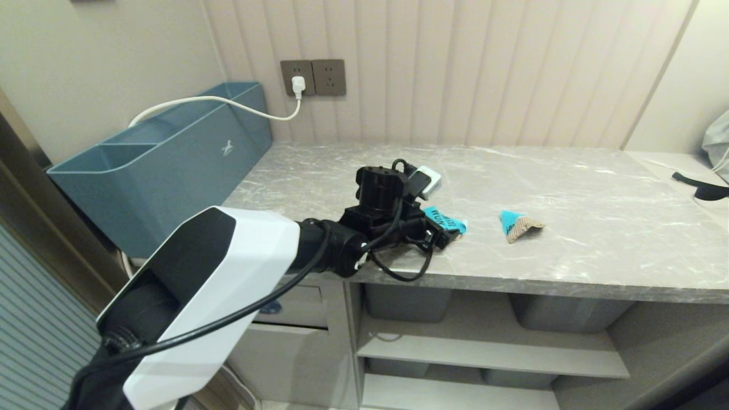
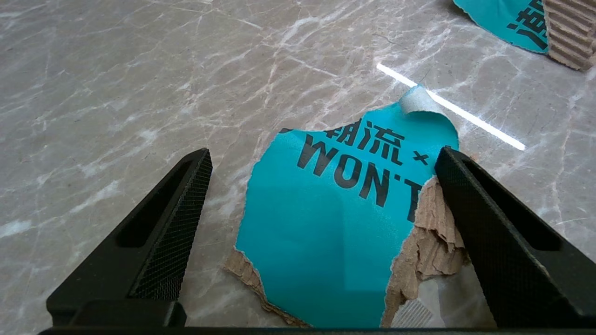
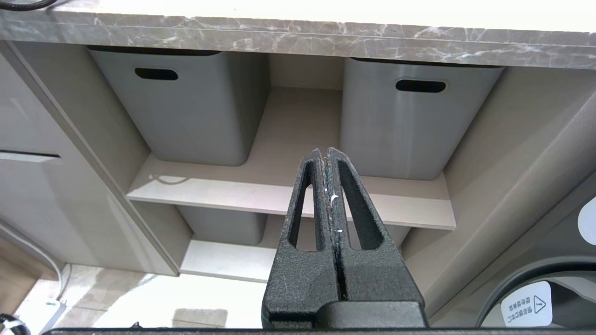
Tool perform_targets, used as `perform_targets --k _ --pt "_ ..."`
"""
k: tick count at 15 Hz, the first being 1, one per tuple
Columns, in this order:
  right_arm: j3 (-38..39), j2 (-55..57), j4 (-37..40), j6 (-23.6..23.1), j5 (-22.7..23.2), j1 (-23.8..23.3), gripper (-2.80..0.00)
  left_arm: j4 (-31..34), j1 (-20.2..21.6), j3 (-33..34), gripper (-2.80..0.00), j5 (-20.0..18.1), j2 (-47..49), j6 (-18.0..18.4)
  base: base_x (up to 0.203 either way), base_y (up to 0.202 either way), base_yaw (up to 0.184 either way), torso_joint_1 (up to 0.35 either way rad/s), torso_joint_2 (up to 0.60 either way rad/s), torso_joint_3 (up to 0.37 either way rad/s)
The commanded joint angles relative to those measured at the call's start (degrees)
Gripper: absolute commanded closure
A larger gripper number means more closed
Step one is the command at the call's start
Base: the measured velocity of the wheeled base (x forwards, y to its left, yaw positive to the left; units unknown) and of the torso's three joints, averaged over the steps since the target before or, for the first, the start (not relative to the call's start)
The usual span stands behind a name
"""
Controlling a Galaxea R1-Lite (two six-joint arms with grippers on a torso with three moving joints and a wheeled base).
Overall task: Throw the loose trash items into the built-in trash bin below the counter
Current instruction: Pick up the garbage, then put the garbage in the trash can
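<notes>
Two torn cardboard scraps with turquoise faces lie on the grey marble counter. The nearer scrap lies flat between the wide-open fingers of my left gripper, which hovers low over it; one finger's tip overlaps the scrap's torn edge. From the head camera this left gripper covers part of that scrap. The second scrap lies apart to the right. Under the counter at the left, the beige bin flap shows a blue sticker, partly behind my arm. My right gripper is shut and empty, low before the shelves.
A blue-grey divided box stands at the counter's left end, with a white cable running to the wall socket. A white box is mounted on my left wrist. Grey tubs sit on the shelves under the counter.
</notes>
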Motion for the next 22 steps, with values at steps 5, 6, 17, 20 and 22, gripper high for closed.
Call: perform_targets --k 5,6,17,20,22 --pt "0.00 -0.04 0.00 -0.03 0.00 -0.02 0.00 -0.02 -0.02 0.04 0.00 0.04 -0.03 -0.08 0.000 0.000 0.000 0.000 0.00 0.000" --pt "0.00 -0.04 0.00 -0.03 0.00 -0.02 0.00 -0.02 -0.02 0.04 0.00 0.04 -0.03 -0.08 0.000 0.000 0.000 0.000 0.00 0.000" --pt "0.00 -0.04 0.00 -0.03 0.00 0.06 0.00 -0.17 -0.94 1.06 0.00 5.74 -7.53 -5.29 0.000 0.000 0.000 0.000 0.00 0.000" --pt "0.00 -0.04 0.05 -0.02 0.00 0.01 0.00 -0.27 -0.87 5.77 0.00 6.74 -15.20 -5.66 0.000 0.000 0.000 0.000 0.00 0.000" --pt "0.00 -0.04 0.00 -0.03 0.00 -0.02 0.00 -0.36 -0.18 12.34 0.00 7.69 -22.49 -6.55 0.000 0.000 0.000 0.000 0.00 0.000"
